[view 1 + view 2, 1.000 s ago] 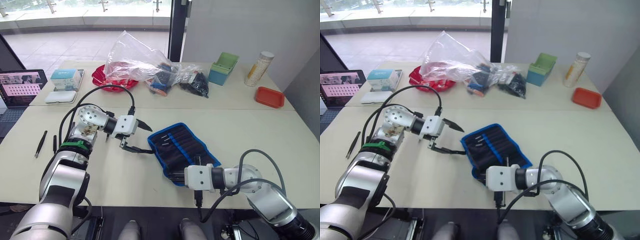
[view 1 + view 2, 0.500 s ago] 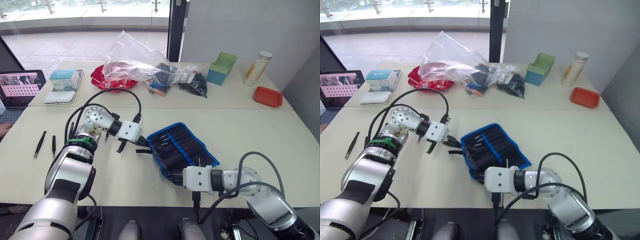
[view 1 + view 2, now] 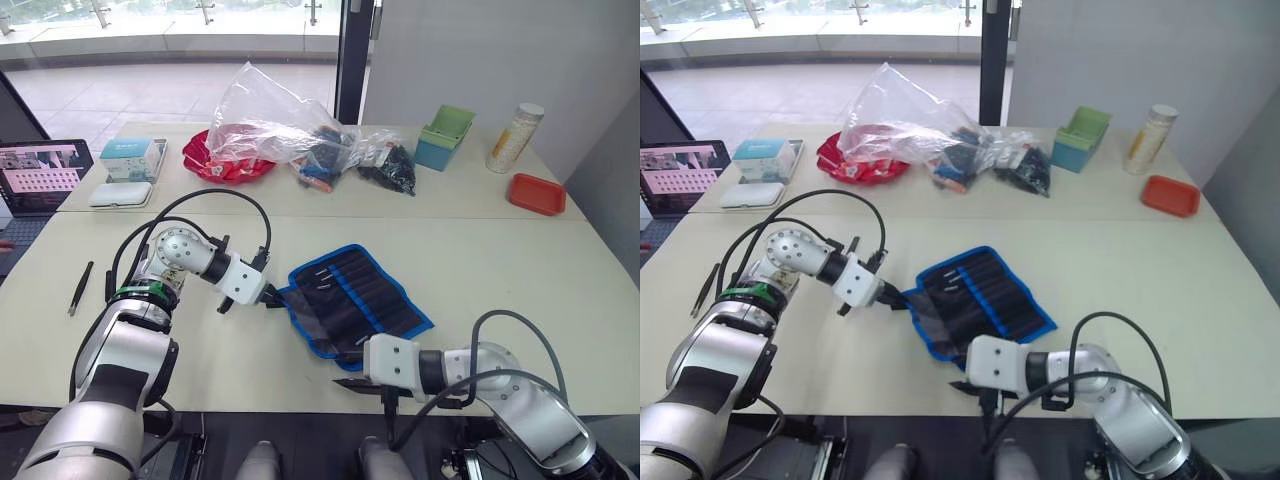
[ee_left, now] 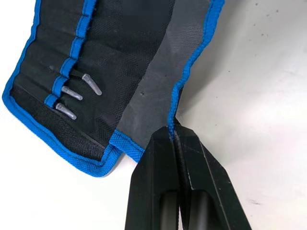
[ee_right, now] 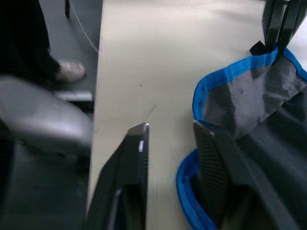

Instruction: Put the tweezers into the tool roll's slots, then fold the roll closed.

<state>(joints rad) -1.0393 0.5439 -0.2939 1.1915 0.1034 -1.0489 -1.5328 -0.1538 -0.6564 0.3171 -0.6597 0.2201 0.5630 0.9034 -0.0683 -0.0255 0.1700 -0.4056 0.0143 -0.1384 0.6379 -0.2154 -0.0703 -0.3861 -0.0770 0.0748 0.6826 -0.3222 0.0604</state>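
Tweezers: three in tool roll (image 3: pixel 355 300) slots (image 4: pixel 72 91), two loose on table (image 3: pixel 90 285). Grippers: two. Tool roll: one.

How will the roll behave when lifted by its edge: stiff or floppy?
Likely floppy: where the left gripper pinches the roll, the blue edge curls up and the flap sags. Probably light, since a thin edge pinch raises it. The tweezers seem held in their slots.

Tool roll (image 4: pixel 120 52) — matt woven cloth, tweezers (image 4: pixel 91 84) — dull metal
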